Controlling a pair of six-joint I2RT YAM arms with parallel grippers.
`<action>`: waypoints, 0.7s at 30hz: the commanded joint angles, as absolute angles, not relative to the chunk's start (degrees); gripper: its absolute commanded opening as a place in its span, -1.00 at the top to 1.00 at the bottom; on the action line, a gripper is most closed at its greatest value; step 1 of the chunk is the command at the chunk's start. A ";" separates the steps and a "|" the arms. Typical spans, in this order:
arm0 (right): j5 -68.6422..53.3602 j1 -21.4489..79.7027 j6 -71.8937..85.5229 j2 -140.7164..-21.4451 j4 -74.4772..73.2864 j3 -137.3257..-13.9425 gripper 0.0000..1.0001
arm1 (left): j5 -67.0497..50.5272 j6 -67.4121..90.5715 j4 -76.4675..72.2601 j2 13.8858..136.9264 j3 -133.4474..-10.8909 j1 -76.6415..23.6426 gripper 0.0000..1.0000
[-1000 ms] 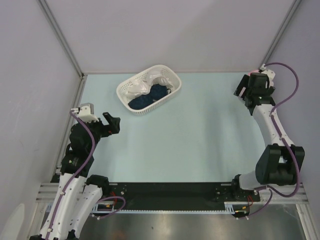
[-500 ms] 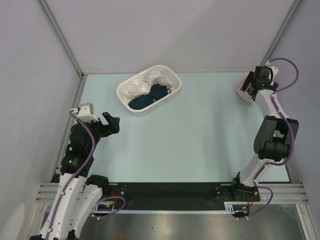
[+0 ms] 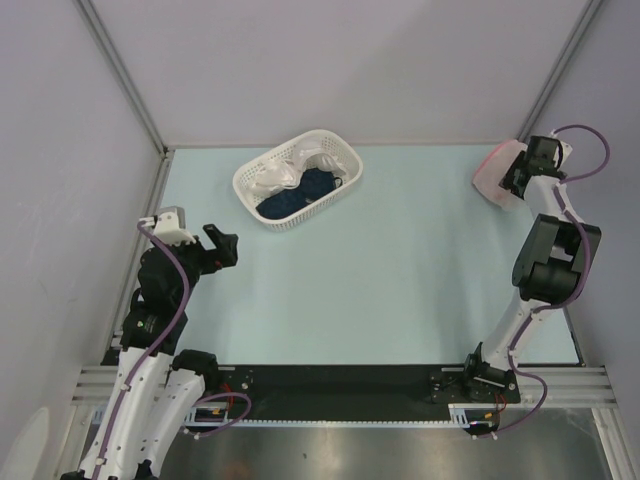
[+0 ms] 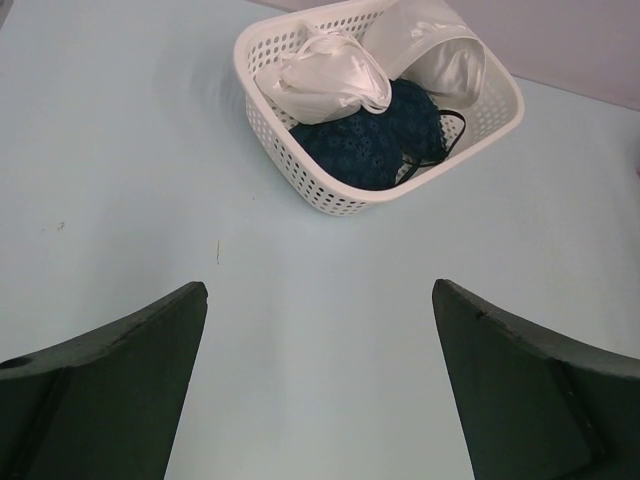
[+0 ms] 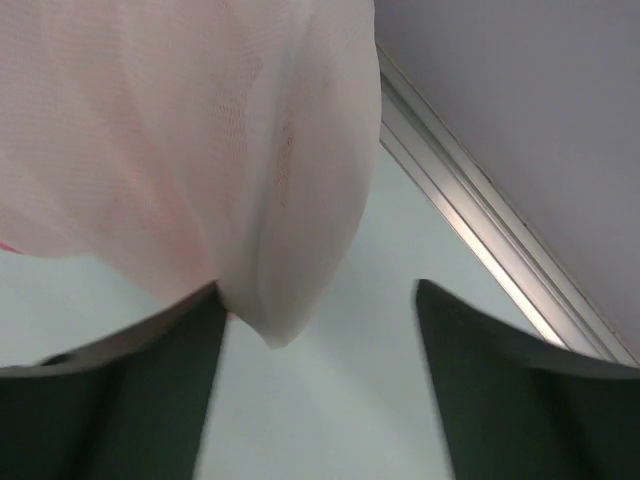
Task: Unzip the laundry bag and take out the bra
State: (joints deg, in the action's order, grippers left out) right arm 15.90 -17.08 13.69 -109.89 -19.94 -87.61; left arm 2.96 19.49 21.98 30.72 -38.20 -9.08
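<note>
Since the earlier frames the right arm has swung farther into the upper right corner of the top view. With it the laundry bag has come out from behind the wrist and now shows as a pale pink-white dome just left of the right gripper, close to the corner post. The left arm has not shifted.

In the right wrist view the laundry bag fills the upper left of the frame, its translucent mesh blushed salmon-pink. Its lower tip dips between the fingers of the right gripper and lies against the finger on the left of the frame. The jaws stand wide apart and are not clamped on the mesh. Whether the zip is open cannot be told from here.

The left gripper hangs over the left side of the pale blue table. In its wrist view the left gripper is spread wide with nothing between its fingers. Beyond it, in the upper middle of that frame, sits the white lattice basket, holding a white cloth and a dark blue cloth. In the top view the basket sits at upper centre, well apart from the bag.
</note>
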 commanded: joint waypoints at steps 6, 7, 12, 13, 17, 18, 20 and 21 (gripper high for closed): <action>12.22 -19.34 15.20 -104.69 -23.29 -89.56 0.74 | 4.04 19.60 20.74 30.32 -37.97 -8.26 -0.99; 12.13 -19.25 15.29 -103.46 -23.55 -89.13 0.86 | 3.87 19.60 20.57 30.32 -37.97 -8.26 -0.99; 4.84 -18.29 16.17 -93.62 -27.41 -86.93 1.00 | 2.99 19.69 20.39 30.15 -37.97 -8.26 -0.99; 3.53 -17.67 16.26 -92.21 -28.81 -86.49 1.00 | 2.90 19.77 20.39 30.15 -37.88 -8.26 -0.99; 0.63 -11.27 17.05 -84.83 -31.55 -84.20 1.00 | 2.20 19.78 20.13 30.15 -37.79 -8.26 -0.99; -1.04 -7.68 17.57 -82.38 -31.90 -82.72 1.00 | 2.02 19.78 20.13 30.06 -37.79 -8.26 -0.99; -4.21 -3.71 19.85 -79.90 -33.13 -81.66 1.00 | 1.85 19.86 20.13 29.97 -37.71 -8.26 -0.99; -5.26 -1.17 20.91 -78.94 -33.22 -80.95 1.00 | 1.76 19.95 20.04 29.97 -37.71 -8.26 -0.99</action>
State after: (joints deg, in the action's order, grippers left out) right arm 3.05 -9.10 16.91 -84.16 -31.48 -83.13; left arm 2.79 19.51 21.96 30.61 -38.17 -8.91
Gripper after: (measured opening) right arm 0.029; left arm 0.996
